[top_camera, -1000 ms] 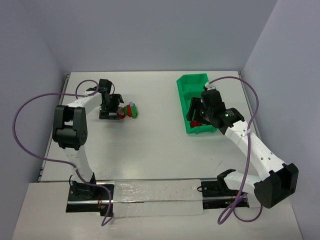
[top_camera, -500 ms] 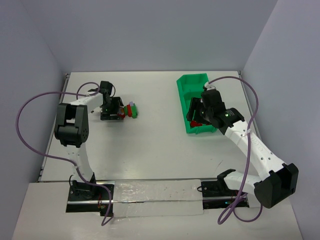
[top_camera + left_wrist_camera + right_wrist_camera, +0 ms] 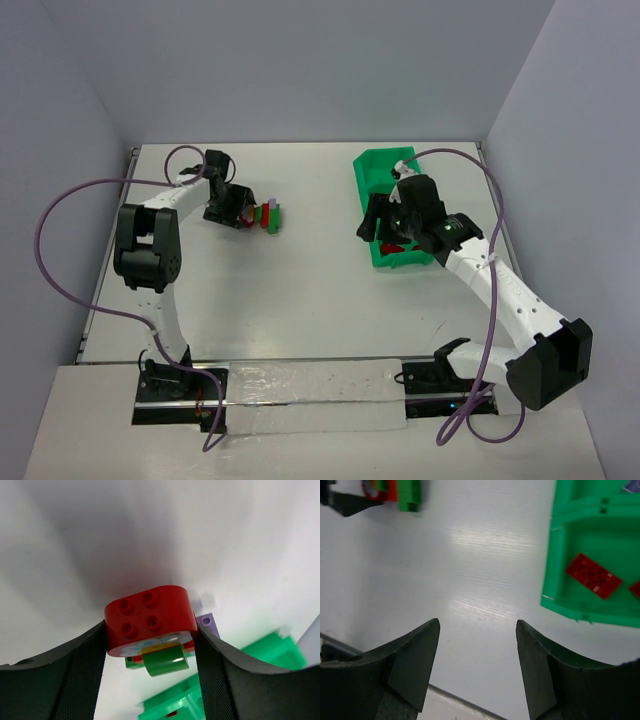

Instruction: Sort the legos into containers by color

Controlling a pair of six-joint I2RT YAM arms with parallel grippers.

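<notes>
My left gripper (image 3: 240, 211) is shut on a red lego (image 3: 147, 617) with a flower print and a green stub (image 3: 165, 661) beneath it, at the edge of the small pile of legos (image 3: 268, 217). A purple lego (image 3: 207, 624) lies just behind. The green tray (image 3: 386, 172) stands at the right. Its near compartment holds a red plate (image 3: 593, 576) and another red piece (image 3: 636, 589). My right gripper (image 3: 372, 226) is open and empty, over the table just left of the tray's near end. Its jaws (image 3: 478, 625) frame bare table.
The pile also shows at the top left of the right wrist view (image 3: 402, 492). A purple bit (image 3: 632, 485) lies in a farther tray compartment. Walls enclose the table on three sides. A foil strip (image 3: 310, 395) runs along the near edge.
My left gripper has shifted up and right and turned onto the pile, and now grips the red lego. My right gripper has swung left, off the tray's near compartment.
</notes>
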